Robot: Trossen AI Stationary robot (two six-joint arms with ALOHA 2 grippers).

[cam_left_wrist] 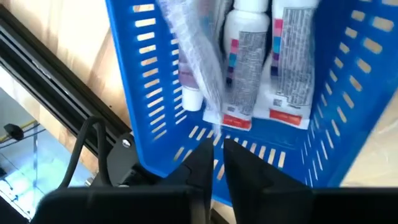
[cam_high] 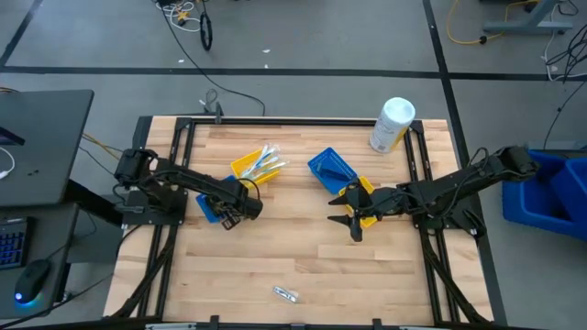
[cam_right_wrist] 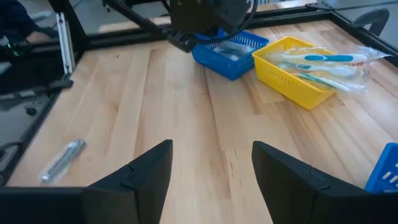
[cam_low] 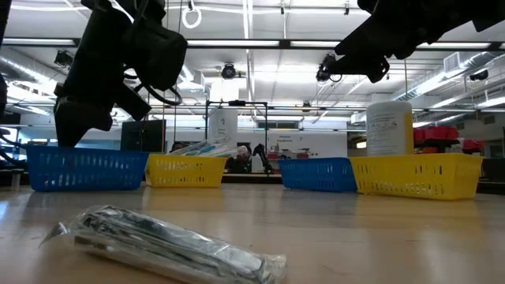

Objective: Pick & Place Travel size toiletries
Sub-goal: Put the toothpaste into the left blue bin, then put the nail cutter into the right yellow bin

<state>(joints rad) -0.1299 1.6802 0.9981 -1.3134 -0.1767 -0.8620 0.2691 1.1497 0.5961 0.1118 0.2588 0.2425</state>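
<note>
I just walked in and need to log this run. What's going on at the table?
The robot is sorting travel toiletries into bins. The left hand hangs, fingers together, over a blue bin holding toothpaste tubes. The right hand is open and empty over bare table. One wrapped item lies unpicked near the front edge.

Both arms are matte black, built of slim jointed links that end in blocky wrist housings. A thin black cable (cam_left_wrist: 84, 149) loops beside the left wrist, near a small silver screw (cam_left_wrist: 126, 143). The right gripper (cam_right_wrist: 211, 171) carries two broad, angular black fingers (cam_right_wrist: 146, 171).
</note>
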